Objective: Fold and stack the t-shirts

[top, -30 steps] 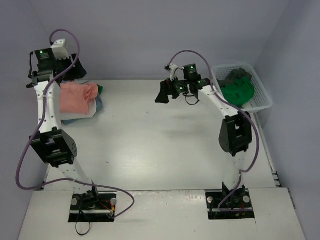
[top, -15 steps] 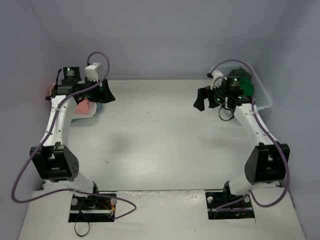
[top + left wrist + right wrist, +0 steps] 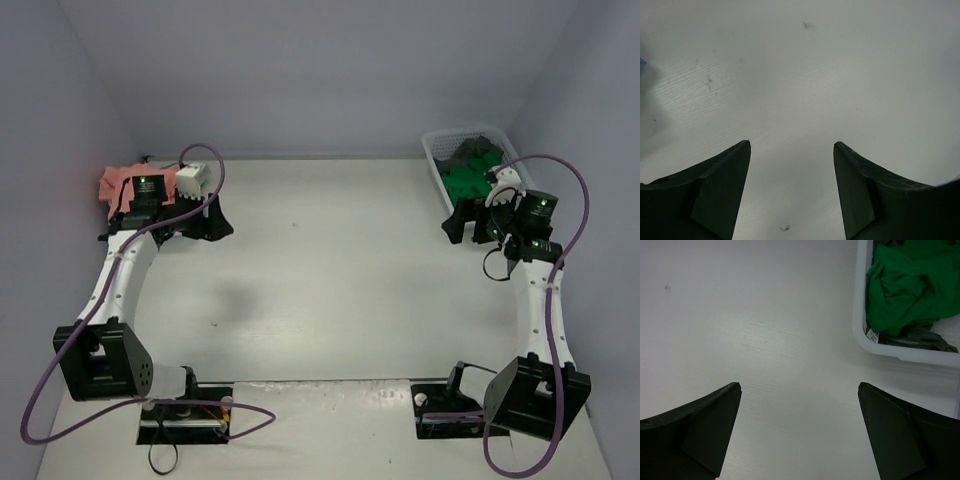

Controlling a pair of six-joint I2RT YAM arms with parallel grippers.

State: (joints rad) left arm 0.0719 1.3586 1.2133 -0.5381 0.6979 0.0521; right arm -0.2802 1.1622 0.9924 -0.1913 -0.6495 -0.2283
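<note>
A salmon pink t-shirt [image 3: 116, 183] lies at the back left, partly hidden by my left arm. My left gripper [image 3: 216, 220] is open and empty just right of it; in the left wrist view [image 3: 791, 146] its jaws stand apart over bare table. A bright green t-shirt [image 3: 465, 183] and a dark grey t-shirt [image 3: 476, 150] lie crumpled in the white basket [image 3: 434, 150]. My right gripper [image 3: 460, 223] is open and empty at the basket's near left corner. The right wrist view shows the right gripper [image 3: 799, 386] over bare table, with the green t-shirt [image 3: 905, 282] and the grey t-shirt [image 3: 917, 339] in the basket.
The white mesh basket's rim [image 3: 859, 315] stands at the back right by the wall. A sliver of teal cloth [image 3: 641, 62] shows at the left wrist view's left edge. Purple cables loop from both arms. Grey walls close in on three sides.
My left gripper has swung right and nearer, off the pink stack. My right gripper has moved right and toward the near side, beside the basket. Both stay open.
</note>
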